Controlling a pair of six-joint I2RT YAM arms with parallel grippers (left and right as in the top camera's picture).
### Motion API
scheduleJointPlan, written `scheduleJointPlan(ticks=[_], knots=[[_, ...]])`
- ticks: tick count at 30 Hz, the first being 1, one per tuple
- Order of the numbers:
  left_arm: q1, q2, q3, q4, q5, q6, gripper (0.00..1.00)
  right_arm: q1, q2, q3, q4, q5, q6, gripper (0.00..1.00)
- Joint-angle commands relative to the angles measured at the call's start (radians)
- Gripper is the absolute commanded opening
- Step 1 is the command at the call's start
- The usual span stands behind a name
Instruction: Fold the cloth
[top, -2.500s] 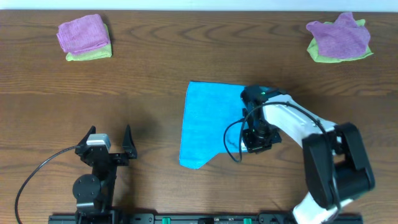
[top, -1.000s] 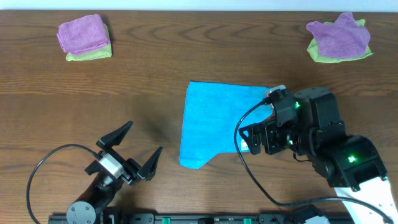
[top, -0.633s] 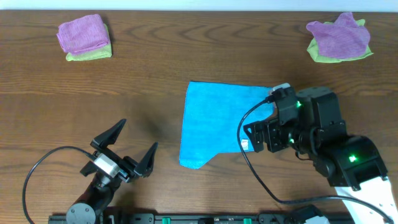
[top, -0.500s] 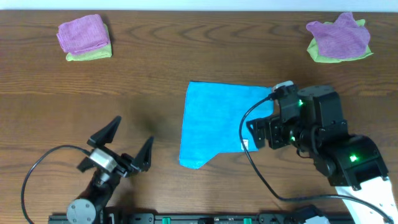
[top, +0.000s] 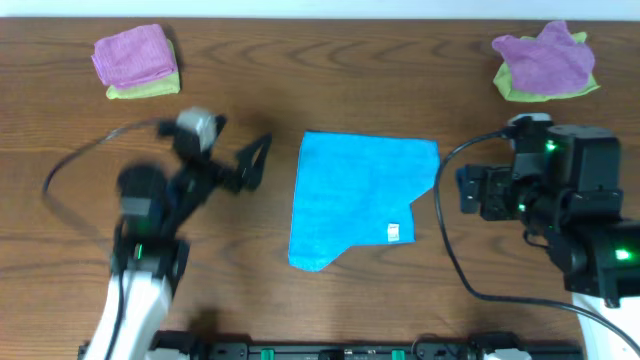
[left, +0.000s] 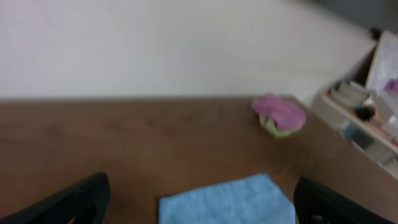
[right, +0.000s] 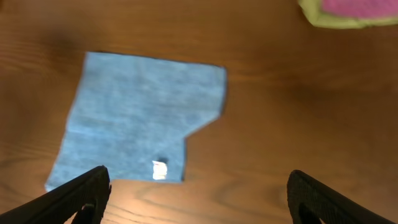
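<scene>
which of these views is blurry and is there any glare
Overhead: the left arm is smeared by motion blur, while the cloth is crisp. Left wrist: the whole frame is soft. Right wrist: mildly soft, with pale glare on the table near the bottom edge.

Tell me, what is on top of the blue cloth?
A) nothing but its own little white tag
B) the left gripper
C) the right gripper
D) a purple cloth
A: the blue cloth lies bare except for its white tag, with the left gripper and right gripper both off to its sides.
</scene>
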Motion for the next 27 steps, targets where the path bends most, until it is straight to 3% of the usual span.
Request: scheduleJointPlan(ticks=[1, 10, 16, 22, 25, 27], knots=[[-0.056, 0.207, 0.201, -0.122, 0.020, 0.060, 0.96, -0.057, 0.007, 0.014, -0.019, 0.018, 0.023, 0.91], [-0.140, 0.599, 0.740, -0.617, -0.158, 0.253, 0.96, -0.144, 0.057, 0.014, -0.014, 0.019, 0.023, 0.93], [-0.179, 0.786, 0.889, -0.782, -0.240, 0.271, 0.96, -0.179, 0.156, 0.014, 0.002, 0.018, 0.023, 0.87], [-0.228, 0.910, 0.922, -0.848, -0.283, 0.274, 1.00, -0.200, 0.216, 0.014, 0.019, 0.019, 0.023, 0.88], [-0.256, 0.936, 0.922, -0.878, -0.285, 0.274, 0.88, -0.206, 0.220, 0.014, 0.023, 0.019, 0.022, 0.89], [-0.274, 0.941, 0.922, -0.903, -0.283, 0.271, 0.70, -0.206, 0.220, 0.014, 0.024, 0.019, 0.022, 0.89]])
